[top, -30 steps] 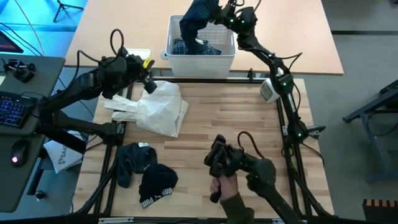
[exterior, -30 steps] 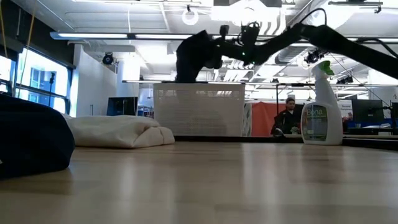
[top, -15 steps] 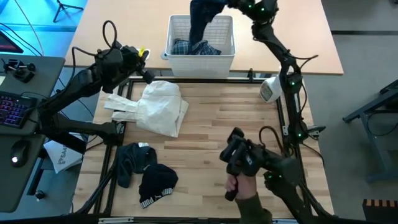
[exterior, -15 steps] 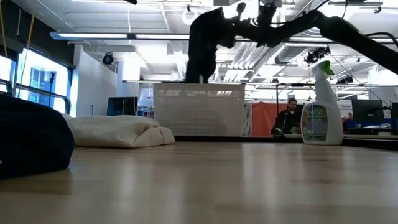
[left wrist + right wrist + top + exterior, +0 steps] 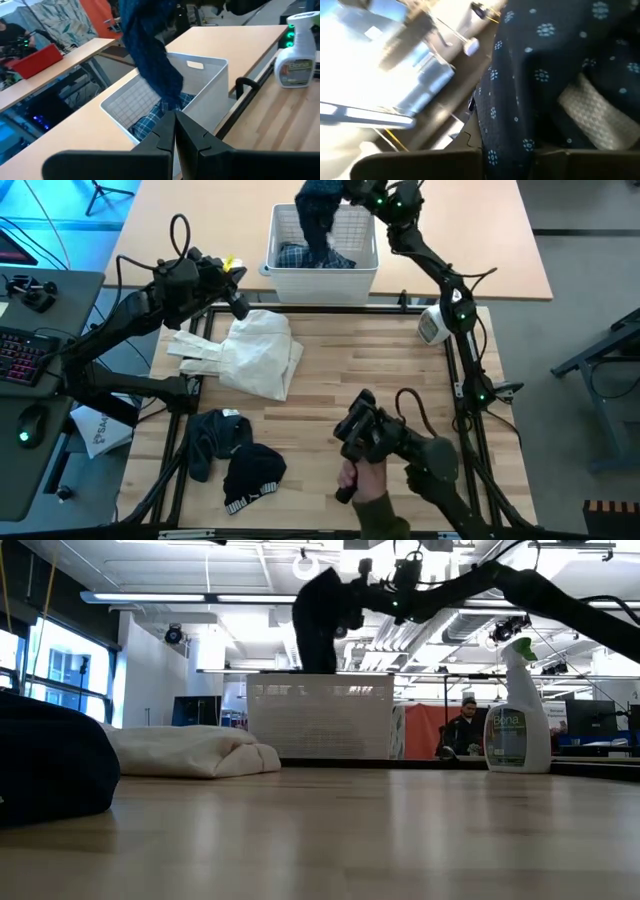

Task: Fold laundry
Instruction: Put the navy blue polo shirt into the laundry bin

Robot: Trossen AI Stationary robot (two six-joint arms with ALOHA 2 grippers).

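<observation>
We see the navy shirt with tiny white dots (image 5: 320,205) hanging straight down from the right gripper (image 5: 352,194), its long axis vertical, lower end still dipping into the white lattice plastic basket (image 5: 322,275) over the blue-and-white plaid shirt (image 5: 300,256). The right jaws pinch its top edge; that arm reaches far out above the basket. The left gripper (image 5: 238,304), jaws pressed together and empty, waits just beside the basket, farther from the garment.
</observation>
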